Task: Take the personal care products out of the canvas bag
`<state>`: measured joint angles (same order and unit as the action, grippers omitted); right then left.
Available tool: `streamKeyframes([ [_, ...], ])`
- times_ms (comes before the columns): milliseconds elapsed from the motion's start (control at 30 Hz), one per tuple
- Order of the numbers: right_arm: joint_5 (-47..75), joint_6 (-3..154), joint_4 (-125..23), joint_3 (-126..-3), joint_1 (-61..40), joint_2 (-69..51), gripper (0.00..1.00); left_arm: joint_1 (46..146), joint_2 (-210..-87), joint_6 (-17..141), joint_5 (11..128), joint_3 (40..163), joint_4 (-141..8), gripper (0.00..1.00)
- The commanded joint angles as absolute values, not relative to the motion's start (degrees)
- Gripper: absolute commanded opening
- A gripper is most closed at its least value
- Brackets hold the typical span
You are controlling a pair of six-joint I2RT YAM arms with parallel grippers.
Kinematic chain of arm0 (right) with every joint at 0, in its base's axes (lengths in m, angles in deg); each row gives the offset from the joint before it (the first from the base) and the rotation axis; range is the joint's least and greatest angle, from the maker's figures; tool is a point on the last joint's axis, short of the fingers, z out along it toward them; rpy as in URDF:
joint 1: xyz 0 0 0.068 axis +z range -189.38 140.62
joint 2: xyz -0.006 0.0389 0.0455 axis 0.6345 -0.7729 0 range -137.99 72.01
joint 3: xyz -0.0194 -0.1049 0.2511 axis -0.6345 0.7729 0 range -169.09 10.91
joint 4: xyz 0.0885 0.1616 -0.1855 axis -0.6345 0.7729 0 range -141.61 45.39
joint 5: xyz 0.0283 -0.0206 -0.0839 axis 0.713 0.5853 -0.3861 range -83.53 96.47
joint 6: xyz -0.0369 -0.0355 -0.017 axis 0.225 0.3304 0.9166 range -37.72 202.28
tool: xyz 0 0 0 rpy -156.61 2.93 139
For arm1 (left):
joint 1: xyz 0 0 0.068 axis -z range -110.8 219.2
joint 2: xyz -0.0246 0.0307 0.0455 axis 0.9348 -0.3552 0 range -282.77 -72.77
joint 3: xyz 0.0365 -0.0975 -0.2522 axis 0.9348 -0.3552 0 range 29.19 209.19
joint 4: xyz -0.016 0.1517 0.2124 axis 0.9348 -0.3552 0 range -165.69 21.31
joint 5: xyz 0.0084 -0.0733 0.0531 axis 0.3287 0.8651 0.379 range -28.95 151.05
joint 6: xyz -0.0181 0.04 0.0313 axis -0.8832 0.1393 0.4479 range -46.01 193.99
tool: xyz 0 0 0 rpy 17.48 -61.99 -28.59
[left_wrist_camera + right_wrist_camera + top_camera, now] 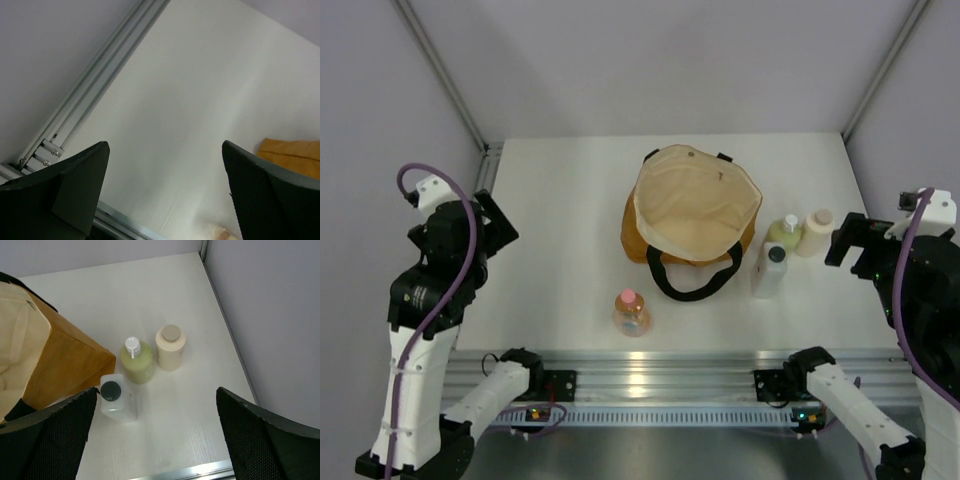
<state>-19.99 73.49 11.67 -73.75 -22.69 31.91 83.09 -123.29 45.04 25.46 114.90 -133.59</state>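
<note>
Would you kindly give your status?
Left claw, right claw open, empty. White bottle, green bottle, beige bottle, orange bottle on table. Canvas bag looks empty. Nothing blocking.

White table (pixel 560 220), grey walls (pixel 660 60), aluminium rail (pixel 660 375)

Beside canvas bag (pixel 60 365), on table (pixel 190 440), stand white bottle (pixel 117 401) w/ dark cap, yellow-green bottle (pixel 137 364) & cream-beige bottle (pixel 170 347), all upright; right gripper (pixel 156 395) gapes wide.
</note>
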Motion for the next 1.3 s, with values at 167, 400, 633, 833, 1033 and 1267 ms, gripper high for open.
streamKeyframes([
  [167, -23.2, 72.6, 14.8, -63.5, -23.7, 41.8, 1.0, 82.9, -118.0, 41.9, 24.3, 102.7, -133.1, 0.98],
  [400, -22.2, 75.3, 10.4, -60.2, -23.6, 44.6, 1.0, 82.9, -113.6, 48.8, 23.1, 97.2, -126.0, 0.98],
  [633, -22.4, 75.2, 10.2, -58.5, -23.7, 43.5, 0.99, 83.0, -113.2, 51.1, 22.7, 97.5, -124.9, 0.98],
  [833, -21.8, 76.0, 7.2, -58.0, -23.7, 42.7, 1.0, 83.0, -114.9, 51.8, 22.1, 98.9, -123.8, 0.98],
  [1033, -21.0, 76.2, 6.7, -58.2, -23.6, 43.1, 0.99, 83.1, -114.5, 51.6, 21.9, 99.2, -123.9, 0.98],
  [1267, -20.8, 76.0, 6.7, -58.2, -23.6, 43.8, 0.99, 83.1, -114.2, 51.3, 21.9, 99.5, -123.9, 0.98],
])
